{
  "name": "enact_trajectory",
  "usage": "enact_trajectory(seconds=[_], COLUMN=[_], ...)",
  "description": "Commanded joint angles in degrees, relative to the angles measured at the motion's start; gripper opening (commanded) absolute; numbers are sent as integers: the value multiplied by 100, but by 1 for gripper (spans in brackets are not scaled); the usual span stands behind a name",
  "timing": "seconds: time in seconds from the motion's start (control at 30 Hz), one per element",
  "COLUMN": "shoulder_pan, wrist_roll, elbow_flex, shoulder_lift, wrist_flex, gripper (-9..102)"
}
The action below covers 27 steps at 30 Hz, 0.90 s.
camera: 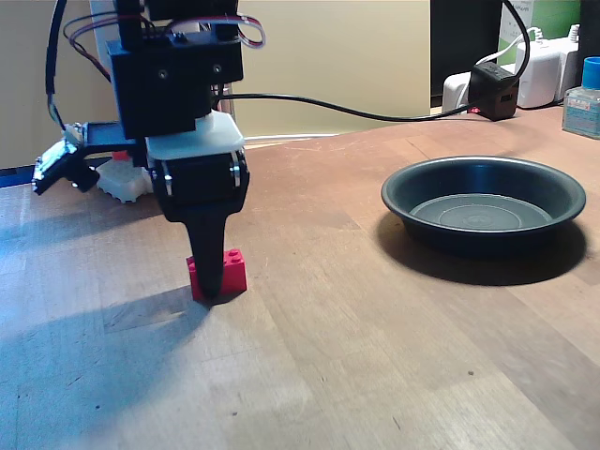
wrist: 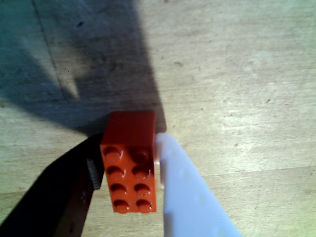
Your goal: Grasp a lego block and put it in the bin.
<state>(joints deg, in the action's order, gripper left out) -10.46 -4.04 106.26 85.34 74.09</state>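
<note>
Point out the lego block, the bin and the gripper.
lego block (wrist: 129, 165), wrist view, on its studded top face.
bin (camera: 410, 201), fixed view, on the left outer wall below the rim.
gripper (camera: 217, 281), fixed view, at the fingertips closed around the block.

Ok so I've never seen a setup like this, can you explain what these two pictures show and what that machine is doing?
It is a small robot arm on a wooden table. The fixed view looks from the side, low over the table; the wrist view comes from a camera riding on the arm, looking down its gripper. The gripper's black and white fingers sit either side of a red lego block, which rests on the table. To the right in the fixed view is the bin, a shallow dark round pan, apart from the block.
</note>
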Motion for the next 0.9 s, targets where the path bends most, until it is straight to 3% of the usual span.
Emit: enact_trajectory(seconds=[0.0, 0.1, 0.3, 0.43, 0.87], shoulder_pan=[44, 44, -26, -343, -2505], wrist_roll=[-44, -44, -53, -457, -4474], elbow_flex=[-105, -281, -1749, -2013, -2057], shoulder_lift=[123, 141, 141, 141, 70], wrist_flex=[62, 571, 2558, 2575, 2531], gripper=[0, 0, 0, 0, 0])
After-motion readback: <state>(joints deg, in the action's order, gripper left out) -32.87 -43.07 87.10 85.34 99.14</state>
